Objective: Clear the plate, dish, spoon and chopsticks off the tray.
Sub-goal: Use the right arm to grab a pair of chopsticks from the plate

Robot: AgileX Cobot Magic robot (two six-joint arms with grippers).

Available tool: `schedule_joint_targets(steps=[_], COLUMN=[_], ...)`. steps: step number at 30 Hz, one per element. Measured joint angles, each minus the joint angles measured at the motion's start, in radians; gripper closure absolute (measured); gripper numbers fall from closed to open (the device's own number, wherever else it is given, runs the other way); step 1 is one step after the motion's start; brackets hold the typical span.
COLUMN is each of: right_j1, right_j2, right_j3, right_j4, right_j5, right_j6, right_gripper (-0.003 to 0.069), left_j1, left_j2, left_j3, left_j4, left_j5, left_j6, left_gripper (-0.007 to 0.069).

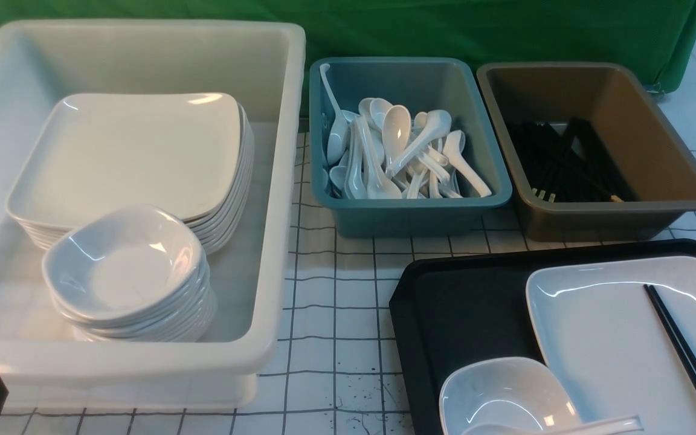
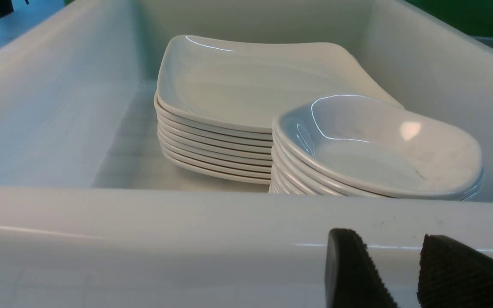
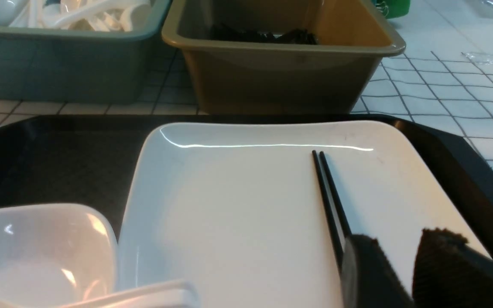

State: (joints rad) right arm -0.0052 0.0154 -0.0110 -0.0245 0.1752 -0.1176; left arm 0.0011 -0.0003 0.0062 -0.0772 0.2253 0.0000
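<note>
Right pincer [image 3: 400, 241] just beside chopsticks [image 3: 327, 192] on plate [image 3: 229, 205]

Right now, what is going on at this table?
Nothing has been lifted yet. The large white square plate, the pair of thin black chopsticks lying on it, the small white dish and the white soup spoon resting at that dish all sit on the black plastic tray. The right claw hovers open over the plate beside the chopsticks. The left claw hangs open and empty at the near wall of the big white tub of stacked crockery.
</note>
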Motion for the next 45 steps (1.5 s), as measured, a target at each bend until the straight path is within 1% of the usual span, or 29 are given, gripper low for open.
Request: schedule_joint_targets(steps=[3, 4, 5, 6, 7, 8, 9, 12, 17, 20, 22, 23, 24, 25, 27, 28, 29, 30, 32, 33, 36, 37, 38, 39, 40, 41, 42, 43, 45], right_j1=[0.0, 0.0, 0.0, 0.0, 0.0, 0.0, 0.0, 0.0, 0.0, 0.0, 0.0, 0.0, 0.0, 0.0, 0.0, 0.0, 0.0, 0.0, 0.0, 0.0, 0.0, 0.0, 0.0, 0.0, 0.0, 0.0, 0.0, 0.0, 0.0], right_j2=[0.0, 0.0, 0.0, 0.0, 0.0, 0.0, 0.0, 0.0, 0.0, 0.0, 0.0, 0.0, 0.003, 0.003, 0.046, 0.052, 0.107, 0.134, 0.242, 0.332, 0.505, 0.593, 0.663, 0.691, 0.794, 0.855, 0.855, 0.938, 1.061], right_j3=[0.0, 0.001, 0.002, 0.004, 0.005, 0.005, 0.006, 0.007, 0.007, 0.007, -0.005, -0.009, -0.065, -0.074, -0.203, -0.203, -0.288, -0.331, -0.43, -0.48, -0.553, -0.574, -0.58, -0.582, -0.584, -0.585, -0.585, -0.591, -0.609], right_j4=[0.034, 0.129, 0.187, 0.262, 0.297, 0.31, 0.344, 0.369, 0.376, 0.38, 0.38, 0.38, 0.38, 0.38, 0.38, 0.38, 0.377, 0.375, 0.343, 0.305, 0.22, 0.16, 0.113, 0.103, 0.024, -0.015, -0.022, -0.056, -0.073], right_j5=[-0.007, -0.012, -0.018, -0.022, -0.026, -0.027, -0.029, -0.029, -0.029, -0.051, -0.083, -0.083, -0.099, -0.099, -0.104, -0.102, -0.064, -0.039, 0.082, 0.192, 0.369, 0.432, 0.456, 0.459, 0.474, 0.478, 0.479, 0.487, 0.503], right_j6=[0.038, 0.16, 0.232, 0.339, 0.406, 0.435, 0.525, 0.602, 0.628, 0.63, 0.597, 0.597, 0.504, 0.504, 0.322, 0.307, 0.197, 0.161, 0.085, 0.059, 0.059, 0.085, 0.112, 0.123, 0.166, 0.196, 0.196, 0.236, 0.257], right_gripper=[0.0418, 0.0418, 0.0418, 0.0418, 0.0418, 0.0418, 0.0418, 0.0418, 0.0418, 0.0432, 0.0482, 0.0487, 0.0545, 0.0552, 0.0621, 0.0621, 0.0629, 0.0629, 0.0629, 0.0629, 0.0627, 0.0615, 0.0597, 0.0592, 0.0534, 0.0483, 0.0472, 0.0388, 0.0274], left_j1=[0.0, 0.0, 0.0, 0.0, 0.0, 0.0, 0.0, 0.0, 0.0, 0.0, 0.0, 0.0, 0.0, 0.0, 0.0, 0.0, 0.0, 0.0, 0.0, 0.0, 0.0, 0.0, 0.0, 0.0, 0.0, 0.0, 0.0, 0.0, 0.0], left_j2=[0.0, 0.0, 0.0, 0.0, 0.0, 0.0, 0.0, 0.0, 0.0, 0.0, 0.0, 0.0, 0.0, 0.0, 0.0, 0.0, 0.0, 0.0, 0.0, 0.0, 0.0, 0.0, 0.0, 0.0, 0.0, 0.0, 0.0, 0.0, 0.0], left_j3=[0.0, 0.0, 0.0, 0.0, 0.0, 0.0, 0.0, 0.0, 0.0, 0.0, 0.0, 0.0, 0.0, 0.0, 0.0, 0.0, 0.0, 0.0, 0.0, 0.0, 0.0, 0.0, 0.0, 0.0, 0.0, 0.0, 0.0, 0.0, 0.0], left_j4=[0.0, 0.0, 0.0, 0.0, 0.0, 0.0, 0.0, 0.0, 0.0, 0.0, 0.0, 0.0, 0.0, 0.0, 0.0, 0.0, 0.0, 0.0, 0.0, 0.0, 0.0, 0.0, 0.0, 0.0, 0.0, 0.0, 0.0, 0.0, 0.0], left_j5=[0.0, 0.0, 0.0, 0.0, 0.0, 0.0, 0.0, 0.0, 0.0, 0.0, 0.0, 0.0, 0.0, 0.0, 0.0, 0.0, 0.0, 0.0, 0.0, 0.0, 0.0, 0.0, 0.0, 0.0, 0.0, 0.0, 0.0, 0.0, 0.0], left_j6=[0.0, 0.0, 0.0, 0.0, 0.0, 0.0, 0.0, 0.0, 0.0, 0.0, 0.0, 0.0, 0.0, 0.0, 0.0, 0.0, 0.0, 0.0, 0.0, 0.0, 0.0, 0.0, 0.0, 0.0, 0.0, 0.0, 0.0, 0.0, 0.0], left_gripper=[0.0384, 0.0384, 0.0384, 0.0384, 0.0384, 0.0384, 0.0384, 0.0384, 0.0384, 0.0384, 0.0384, 0.0384, 0.0384, 0.0384, 0.0384, 0.0384, 0.0384, 0.0384, 0.0384, 0.0384, 0.0384, 0.0384, 0.0384, 0.0384, 0.0384, 0.0384, 0.0384, 0.0384, 0.0384])
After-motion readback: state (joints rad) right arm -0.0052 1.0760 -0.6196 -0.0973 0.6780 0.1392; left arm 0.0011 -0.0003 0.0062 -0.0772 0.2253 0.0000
